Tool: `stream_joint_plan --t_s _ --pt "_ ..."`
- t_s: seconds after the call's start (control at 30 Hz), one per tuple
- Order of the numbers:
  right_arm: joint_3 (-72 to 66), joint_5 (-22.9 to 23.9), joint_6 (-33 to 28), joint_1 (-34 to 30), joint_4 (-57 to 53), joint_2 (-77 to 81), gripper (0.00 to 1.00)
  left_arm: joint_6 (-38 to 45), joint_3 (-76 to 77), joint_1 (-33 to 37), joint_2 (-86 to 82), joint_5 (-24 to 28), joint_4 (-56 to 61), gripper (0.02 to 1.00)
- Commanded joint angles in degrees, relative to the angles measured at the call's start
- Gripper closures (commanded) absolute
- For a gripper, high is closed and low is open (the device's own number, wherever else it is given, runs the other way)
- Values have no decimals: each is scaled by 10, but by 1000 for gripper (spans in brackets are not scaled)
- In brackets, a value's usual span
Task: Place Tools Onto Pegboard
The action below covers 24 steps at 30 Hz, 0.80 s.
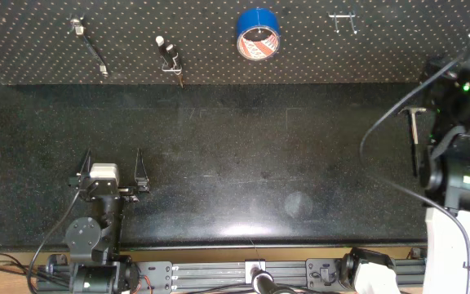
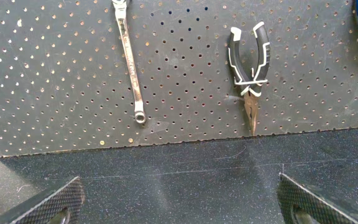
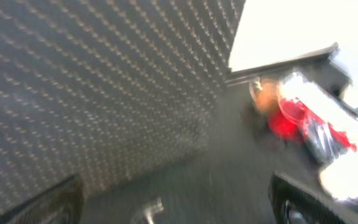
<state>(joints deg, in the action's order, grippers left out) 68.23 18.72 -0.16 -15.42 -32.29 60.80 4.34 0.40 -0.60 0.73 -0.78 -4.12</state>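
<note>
though blurred from the right wrist, looks to be lying flat on the black table (image 1: 259, 147): small hammer (image 1: 415, 139), head toward the pegboard (image 1: 202, 24), handle pointing back at the arm bases, just beside the right arm. right gripper (image 3: 176, 193) near it, fingers spread wide, holding nothing; left gripper (image 1: 113, 159) well apart, likewise spread and empty. bare hook (image 1: 343, 23) on the board, ahead of the hammer and a little toward the left arm's side. wrench (image 1: 92, 49), pliers (image 1: 170, 57) and tape roll (image 1: 258, 34) hung already.

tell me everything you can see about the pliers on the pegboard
The long-nose pliers with black and white handles hang upright on the dark perforated pegboard. The handles are up and spread. The slim metal nose is closed and points down, its tip just above the board's lower edge. A pale wire hook crosses them near the pivot.
</note>
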Motion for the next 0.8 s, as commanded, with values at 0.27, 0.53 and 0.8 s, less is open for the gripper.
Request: stream_joint_plan --t_s 0.27,0.53,0.8 --pt "14 -192 61 -193 -139 -11 49 7 -1 -3 -5 6 -4 23" --pt "14 -192 61 -198 -122 -14 49 7 -1 -3 -5 6 -4 23" --pt "14 -192 59 -198 -109 -2 47 7 -1 -3 -5 6 -4 23"
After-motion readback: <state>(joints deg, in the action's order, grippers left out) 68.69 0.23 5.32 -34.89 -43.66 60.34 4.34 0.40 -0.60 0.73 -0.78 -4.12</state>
